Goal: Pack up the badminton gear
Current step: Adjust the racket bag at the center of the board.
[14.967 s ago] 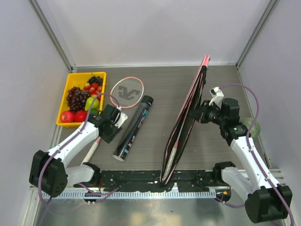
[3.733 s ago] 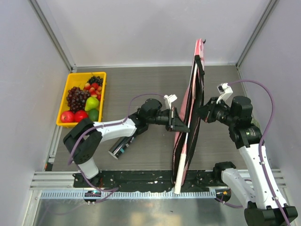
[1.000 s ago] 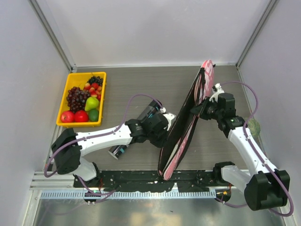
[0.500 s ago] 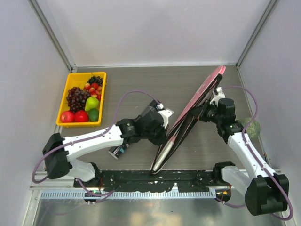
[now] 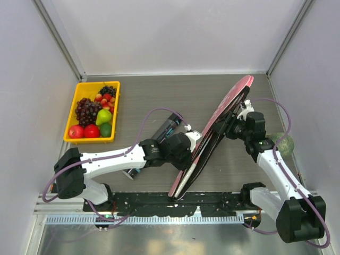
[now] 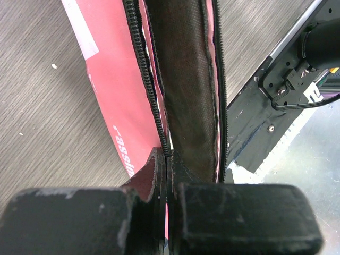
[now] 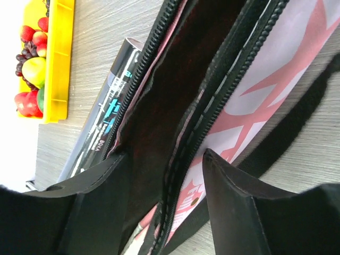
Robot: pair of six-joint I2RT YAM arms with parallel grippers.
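The pink racket-shaped bag (image 5: pixel 223 114) leans on a slant from the back right down to the front rail, its zip open and its dark lining showing (image 6: pixel 186 79). My left gripper (image 5: pixel 190 142) is shut on the bag's zip edge (image 6: pixel 168 155) low on its left side. My right gripper (image 5: pixel 232 126) stands open at the bag's upper right. The zip edge (image 7: pixel 212 101) runs between its spread fingers (image 7: pixel 114 175). The dark tube (image 5: pixel 166 127) lies on the table left of the bag, partly behind my left arm. A racket's white handle shows inside the bag.
A yellow tray (image 5: pixel 72 109) of fruit sits at the far left. A green netted ball (image 5: pixel 285 142) lies by the right wall behind my right arm. The black front rail (image 5: pixel 212 201) runs under the bag's lower tip.
My right gripper has opened off the bag's edge. The bag has tipped from nearly upright to a lower slant, top swung right. My left gripper has moved over and taken hold of the bag.
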